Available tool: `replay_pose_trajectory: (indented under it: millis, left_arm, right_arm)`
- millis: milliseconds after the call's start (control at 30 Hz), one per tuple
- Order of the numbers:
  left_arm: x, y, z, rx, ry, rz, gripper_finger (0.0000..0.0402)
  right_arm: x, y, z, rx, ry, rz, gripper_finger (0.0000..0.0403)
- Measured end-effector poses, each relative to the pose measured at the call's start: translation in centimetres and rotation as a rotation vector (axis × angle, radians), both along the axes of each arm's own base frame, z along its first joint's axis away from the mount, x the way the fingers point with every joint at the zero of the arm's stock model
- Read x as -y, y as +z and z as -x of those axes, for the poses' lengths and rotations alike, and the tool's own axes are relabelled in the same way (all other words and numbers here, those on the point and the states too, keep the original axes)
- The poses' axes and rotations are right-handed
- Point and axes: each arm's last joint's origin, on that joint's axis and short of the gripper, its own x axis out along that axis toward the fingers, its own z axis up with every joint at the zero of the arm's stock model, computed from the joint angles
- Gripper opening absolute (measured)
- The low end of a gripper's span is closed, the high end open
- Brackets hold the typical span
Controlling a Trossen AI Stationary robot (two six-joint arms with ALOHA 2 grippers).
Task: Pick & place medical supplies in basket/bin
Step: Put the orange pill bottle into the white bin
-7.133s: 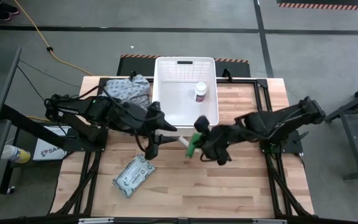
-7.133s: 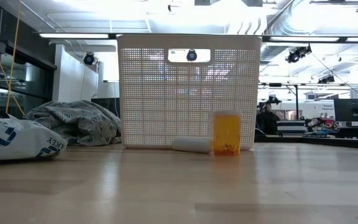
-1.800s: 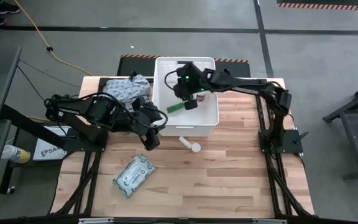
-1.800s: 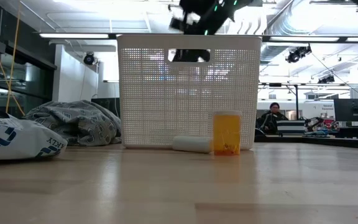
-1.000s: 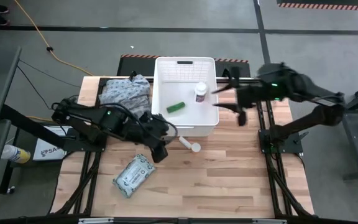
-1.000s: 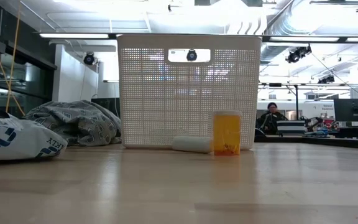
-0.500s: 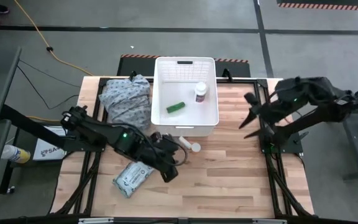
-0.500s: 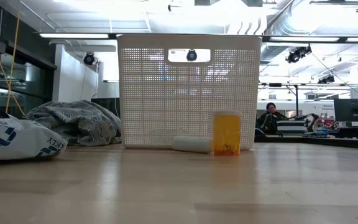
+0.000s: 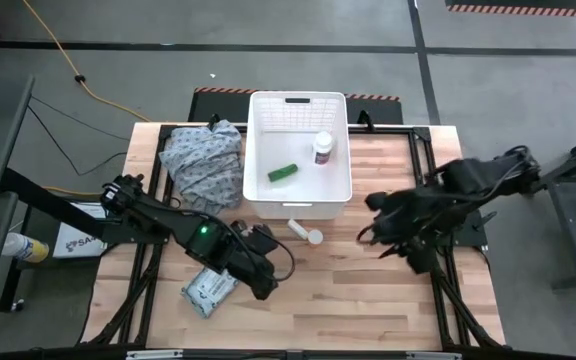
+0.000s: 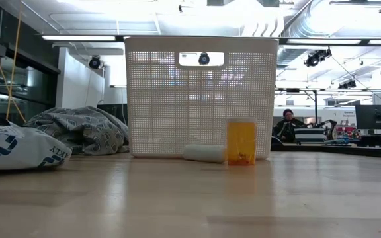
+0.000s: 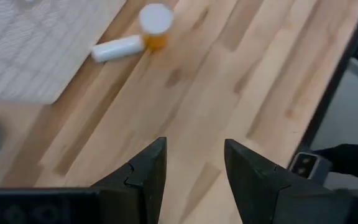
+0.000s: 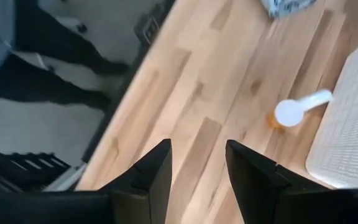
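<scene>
The left gripper point(image 9: 265, 287), fingers spread and empty, hovers beside the soft packet point(image 9: 208, 287). It should grip the packet's middle and lift it clear over the bin point(image 9: 297, 204) rim. The right gripper point(image 9: 368, 236) is moving, partly open.

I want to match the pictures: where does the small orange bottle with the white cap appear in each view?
High view: orange bottle on the table just in front of the white bin.
Low view: upright, before the bin's right corner.
Left wrist view: seen from above.
Right wrist view: near the bin's corner.
Shared landmark: the white tube lying beside it.
</scene>
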Motion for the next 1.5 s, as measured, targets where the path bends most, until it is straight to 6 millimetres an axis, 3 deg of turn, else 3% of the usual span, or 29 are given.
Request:
replay_pose_trajectory:
  millis: [267, 567, 900, 1167, 1300, 1500]
  left_arm:
    - [0.0, -0.7, 3.1, -0.215, 0.138, -0.090, 0.0195]
    - [3.0, -0.5, 7.2, -0.155, 0.059, -0.128, 0.0195]
    - [5.0, -0.6, 12.3, -0.076, 0.041, -0.124, 0.0195]
    - [6.4, -1.0, 14.1, -0.070, 0.020, -0.112, 0.0195]
    - [6.9, -1.1, 14.8, -0.066, 0.013, -0.104, 0.0195]
    - [7.7, -1.1, 15.8, -0.027, -0.003, -0.109, 0.0195]
  right_arm:
    - [-2.2, -3.1, -3.4, -0.138, -0.032, 0.049, 0.0141]
    - [-4.5, -6.1, -6.0, -0.210, -0.217, 0.122, 0.0138]
    - [-8.0, -6.9, -5.1, -0.144, -0.551, 0.155, 0.0140]
    - [-10.8, -7.2, -3.6, -0.006, -0.862, 0.100, 0.0143]
    - [-12.5, -8.8, -3.8, 0.037, -0.947, 0.114, 0.0148]
    - [-14.5, -12.8, -5.5, 0.077, -0.988, 0.242, 0.0160]
